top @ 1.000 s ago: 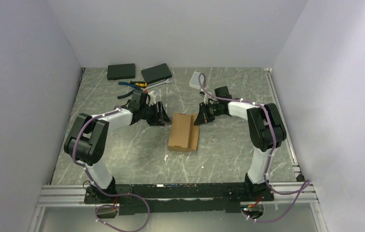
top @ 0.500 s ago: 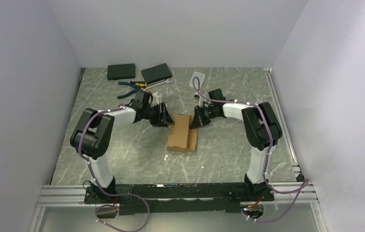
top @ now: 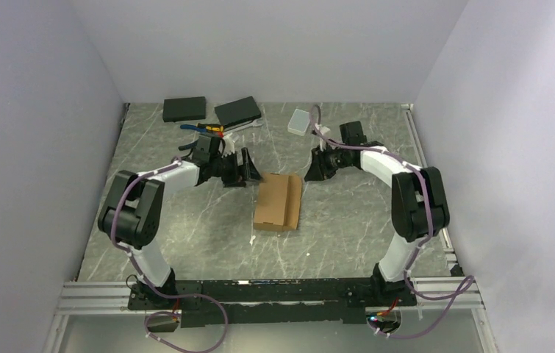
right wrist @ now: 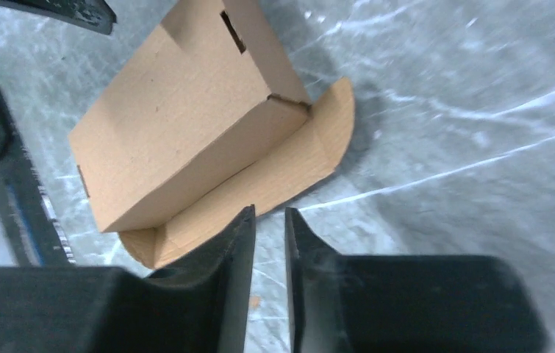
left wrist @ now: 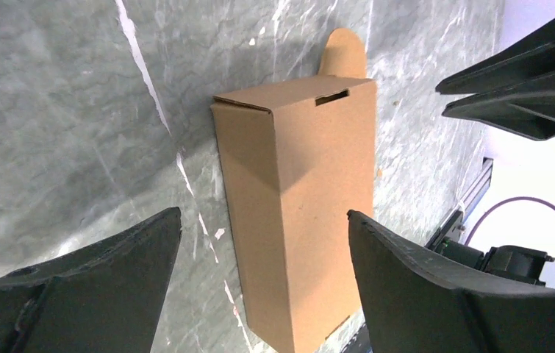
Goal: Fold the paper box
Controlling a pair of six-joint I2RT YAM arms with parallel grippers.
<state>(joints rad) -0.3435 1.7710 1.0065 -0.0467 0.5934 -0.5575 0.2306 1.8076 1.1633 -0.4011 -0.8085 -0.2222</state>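
Count: 1 paper box (top: 279, 202), 2 grippers, 2 flat black boxes, 1 white case.

The left arm reaches in low with its elbow bent. The left gripper (top: 251, 168) sits just off the paper box's far left corner, fingers spread wide, empty and clear of the cardboard.

The paper box lies between the grippers, folded up, with one rounded flap flat along its right side.

The right gripper (top: 311, 169) sits off the far right corner, fingers nearly together with a slim gap, empty.

Behind the paper box to the left are the left black box (top: 184, 109), the right black box (top: 237, 110) and hand tools (top: 204, 130). The white case (top: 300, 121) is behind it to the right. Nothing blocks the box.
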